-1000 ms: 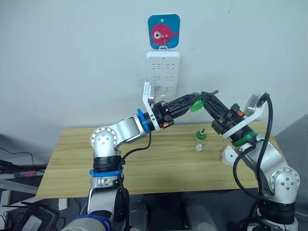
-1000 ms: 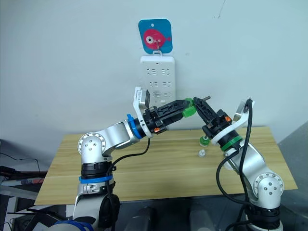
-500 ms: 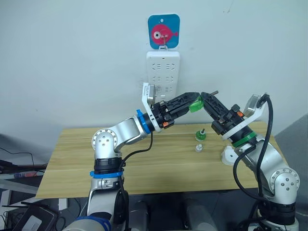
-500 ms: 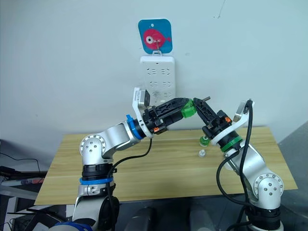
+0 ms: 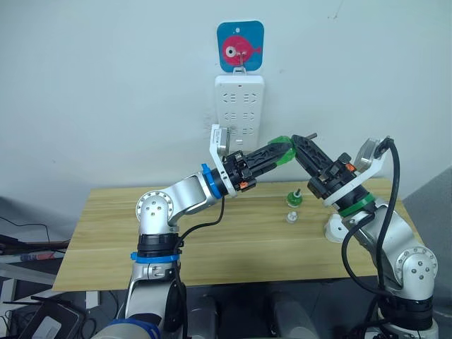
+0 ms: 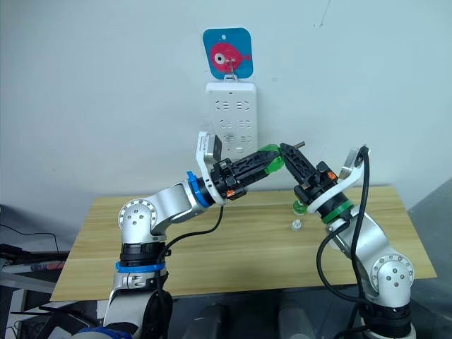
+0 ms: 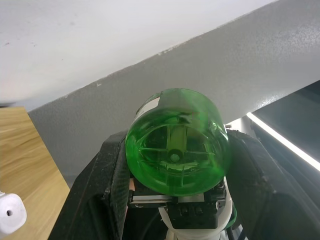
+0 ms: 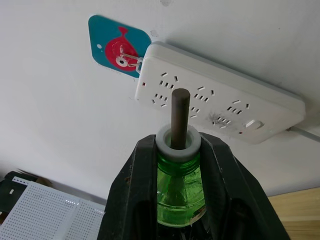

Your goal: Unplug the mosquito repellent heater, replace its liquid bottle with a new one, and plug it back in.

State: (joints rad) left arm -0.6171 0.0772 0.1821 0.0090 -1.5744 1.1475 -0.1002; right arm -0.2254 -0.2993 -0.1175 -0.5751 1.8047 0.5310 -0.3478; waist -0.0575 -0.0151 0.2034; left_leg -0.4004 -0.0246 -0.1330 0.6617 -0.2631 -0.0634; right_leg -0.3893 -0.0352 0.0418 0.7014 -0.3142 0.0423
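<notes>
both tools meet in mid air just below the power strip point(image 5: 239, 111) on the wall, so that spot is crowded: the left tool point(image 5: 281, 151) and the right tool point(image 5: 302, 145) are both clamped on the same green bottle point(image 5: 284, 149), its dark wick point(image 8: 179, 118) poking out to the right. on the wooden surface point(image 5: 113, 240), the whole left half is bare. the right side has clutter: another green bottle point(image 5: 293, 198) standing upright, a small white cap point(image 5: 290, 217) just in front of it, and the white heater point(image 5: 337, 229) tucked right by the right arm.
</notes>
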